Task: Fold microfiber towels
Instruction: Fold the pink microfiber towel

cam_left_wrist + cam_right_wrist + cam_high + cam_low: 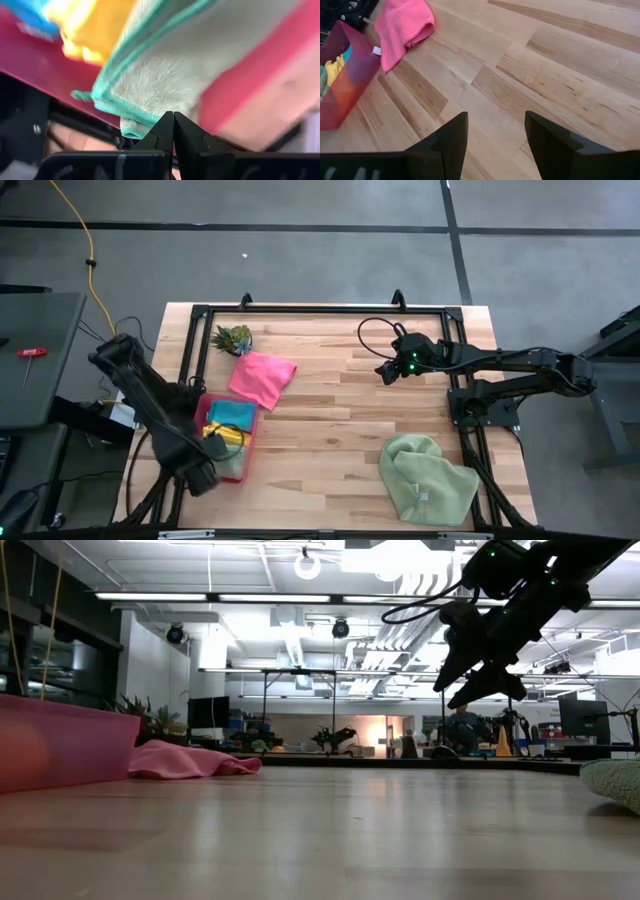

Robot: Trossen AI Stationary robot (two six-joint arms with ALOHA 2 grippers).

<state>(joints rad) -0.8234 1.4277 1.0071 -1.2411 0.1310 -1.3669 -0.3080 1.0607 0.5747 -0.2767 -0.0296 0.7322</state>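
Table: pale wood planks with a dark frame along its edges. No brand or readable writing shows on anything.

Hot pink towel: loosely folded, lying flat on the table, between the small green plant and the pink tray. A small white tag sits at one edge in the right wrist view; any print on it is too small to read.

Pink tray: translucent, at the table's left side. It holds a teal towel, a yellow towel and a pale green towel with teal edging, which hangs over the tray's rim.

Second pale green towel: crumpled in a heap near the table's right front corner. A small pale tag shows on it, unreadable.

Left pincer: closed, fingertips together, over the tray's front end, right at the hanging pale green towel; whether it pinches the cloth cannot be told.

Right pincer: open, holding nothing, raised above bare wood near the table's far right side.
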